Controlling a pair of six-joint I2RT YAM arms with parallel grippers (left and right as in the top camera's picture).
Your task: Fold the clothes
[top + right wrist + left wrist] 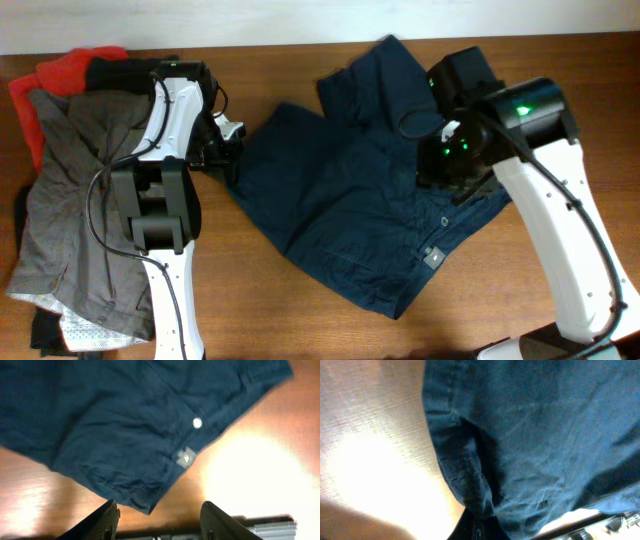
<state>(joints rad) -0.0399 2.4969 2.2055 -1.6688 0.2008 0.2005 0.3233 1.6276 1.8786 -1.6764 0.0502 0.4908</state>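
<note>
Presently, the right tool (162, 524) has its two dark fingers (106, 519) spread wide with nothing between them. It hangs above the waistband end of the dark navy blue cotton shorts (100, 425). A small silver button (197, 423) and a small pale tag (186, 458) show on the waistband, just beside each other.

The left tool (230, 145) sits at the left edge of the shorts. Its wrist view is filled with cloth held close, so I cannot tell whether it is clamped on the fabric.

The shorts lie rumpled and partly spread at the middle of the brown wooden surface (280, 325), between the two arms. A heap of grey, red and black garments (70, 200) lies at the far left, apart from the shorts.
</note>
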